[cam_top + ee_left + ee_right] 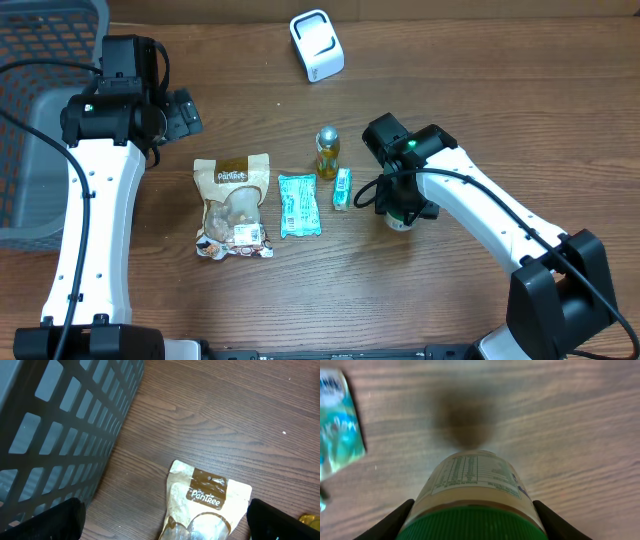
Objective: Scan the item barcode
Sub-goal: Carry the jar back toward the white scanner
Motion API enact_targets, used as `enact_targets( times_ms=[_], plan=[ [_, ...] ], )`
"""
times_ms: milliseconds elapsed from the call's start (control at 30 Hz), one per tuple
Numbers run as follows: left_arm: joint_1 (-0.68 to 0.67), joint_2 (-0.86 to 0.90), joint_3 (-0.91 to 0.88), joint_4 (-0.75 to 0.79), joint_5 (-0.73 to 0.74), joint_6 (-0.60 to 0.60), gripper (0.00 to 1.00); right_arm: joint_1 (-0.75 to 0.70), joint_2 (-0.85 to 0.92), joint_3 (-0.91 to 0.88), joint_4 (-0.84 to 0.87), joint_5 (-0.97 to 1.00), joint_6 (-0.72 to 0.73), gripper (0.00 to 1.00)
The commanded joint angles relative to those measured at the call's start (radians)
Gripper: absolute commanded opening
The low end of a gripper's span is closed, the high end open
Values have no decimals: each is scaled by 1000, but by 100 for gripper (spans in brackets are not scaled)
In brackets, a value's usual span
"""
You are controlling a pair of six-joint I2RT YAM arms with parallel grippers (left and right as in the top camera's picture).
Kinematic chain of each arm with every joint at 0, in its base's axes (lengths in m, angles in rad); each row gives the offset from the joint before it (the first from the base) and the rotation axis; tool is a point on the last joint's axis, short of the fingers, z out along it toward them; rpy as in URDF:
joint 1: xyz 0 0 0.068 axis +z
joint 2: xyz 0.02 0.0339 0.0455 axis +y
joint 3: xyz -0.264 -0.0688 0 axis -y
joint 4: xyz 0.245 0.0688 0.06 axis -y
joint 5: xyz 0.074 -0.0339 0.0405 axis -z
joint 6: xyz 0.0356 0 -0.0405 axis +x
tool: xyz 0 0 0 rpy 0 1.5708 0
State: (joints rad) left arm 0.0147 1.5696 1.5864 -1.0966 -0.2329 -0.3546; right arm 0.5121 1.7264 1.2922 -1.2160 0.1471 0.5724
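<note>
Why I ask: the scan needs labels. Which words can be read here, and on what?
"PanTree": brown band of the tan plastic snack pouch.
Green-capped plastic bottle: white label's print too blurred to read.
Turquoise foil packet: print too small to read.

Three packets (233, 207) (299, 204) (343, 188), two bottles (327, 151) (475, 480) (one scanner (317, 45))

The left arm (95, 230) and right arm (490, 212) share one build: long white flat-sided links dotted with small dark screws, joined by blocky black joint housings, each with a small green light (410, 146) near the wrist. Thin black cables (45, 64) loop alongside. The left tool (167, 522) and right tool (472, 522) have matte black, rounded fingers (55, 520).
</note>
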Motion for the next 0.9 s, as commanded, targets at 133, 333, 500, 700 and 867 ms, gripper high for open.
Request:
enact_targets(
  times_ms=[133, 333, 500, 700, 867],
  plan=[
    [-2, -4, 4, 1, -10, 26, 99, 4, -17, 23, 62, 66, -4, 12],
    [-2, -4, 4, 1, -10, 26, 99, 4, -17, 23, 119, 66, -4, 11],
    [-2, -4, 4, 1, -10, 26, 100, 3, -17, 23, 178, 66, -12, 11],
    [-2, -4, 4, 1, -10, 26, 100, 3, -17, 23, 243, 70, -58, 11],
    [-2, -4, 4, 1, -10, 26, 100, 3, -17, 23, 309, 72, -58, 10]
  ],
)
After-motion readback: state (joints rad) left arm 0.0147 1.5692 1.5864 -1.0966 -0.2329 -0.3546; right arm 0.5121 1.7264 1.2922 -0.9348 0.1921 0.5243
